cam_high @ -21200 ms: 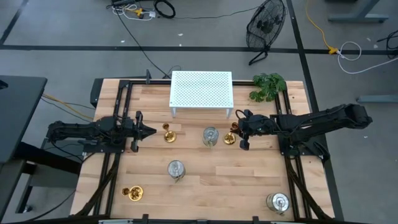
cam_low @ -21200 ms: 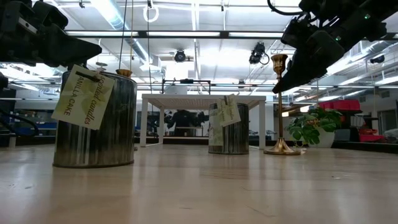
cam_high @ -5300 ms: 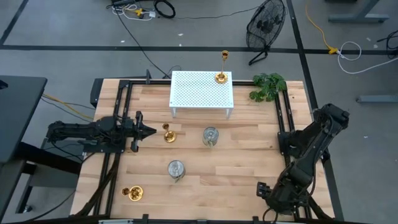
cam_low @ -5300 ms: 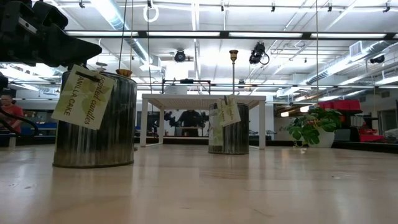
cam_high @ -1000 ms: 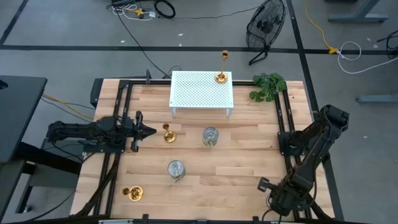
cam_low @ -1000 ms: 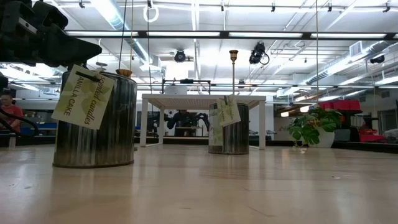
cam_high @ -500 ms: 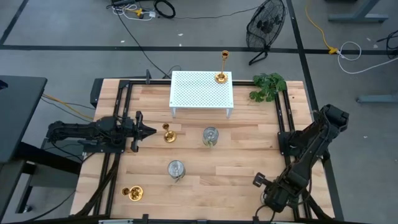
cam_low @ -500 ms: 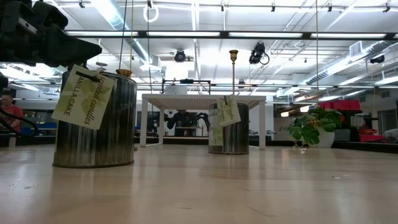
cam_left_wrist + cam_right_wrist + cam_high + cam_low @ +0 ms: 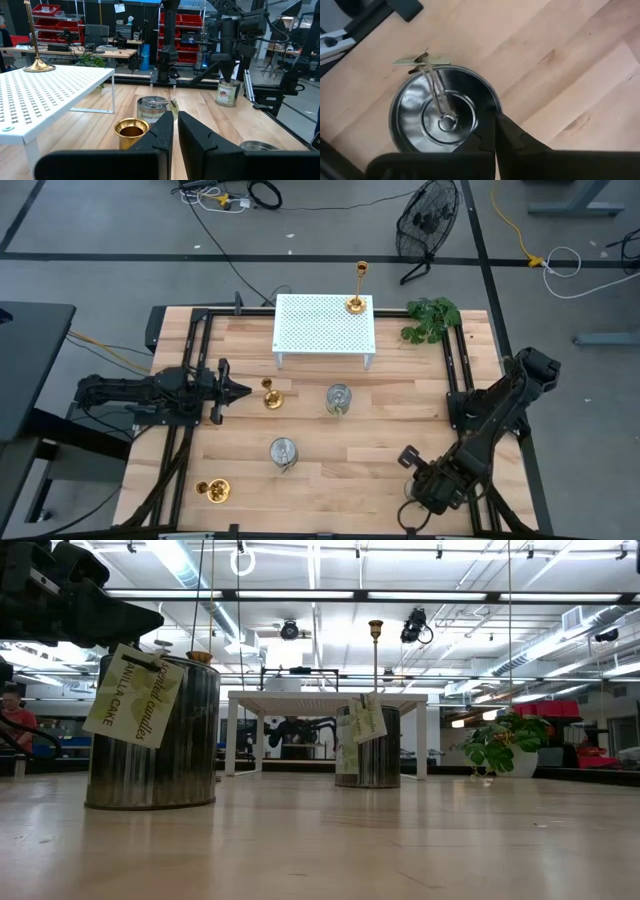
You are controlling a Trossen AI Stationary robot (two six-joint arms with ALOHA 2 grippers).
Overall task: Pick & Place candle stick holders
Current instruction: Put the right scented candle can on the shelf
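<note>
My right gripper [image 9: 425,480] stands at the table's near right, pointing down, shut on a silver can-like holder [image 9: 442,112], which also shows in the left wrist view [image 9: 227,93]. My left gripper [image 9: 238,390] is shut and empty, just left of a gold holder [image 9: 270,395] standing on its base. Two more silver holders [image 9: 339,398] [image 9: 283,450] and a gold one [image 9: 213,491] stand on the table. A tall gold holder [image 9: 357,302] stands on the white rack [image 9: 320,325]. My right gripper holds the silver holder by its top rim [image 9: 490,106], the rim pinched between the two fingers [image 9: 482,137]. The fingers come from above, pointing down. The holder sits upright below them [image 9: 227,93]; whether its bottom is clear of the table I cannot tell.
A green leafy plant [image 9: 432,318] sits at the far right corner. Black rails [image 9: 468,430] run along the table's left and right sides. Bare wood lies between the middle holders and the right arm. A tag on a string [image 9: 417,61] lies off the held holder's top.
My right gripper has gone toward the table's near edge and a little toward its right edge, now shut on the silver holder. My left arm has kept still.
</note>
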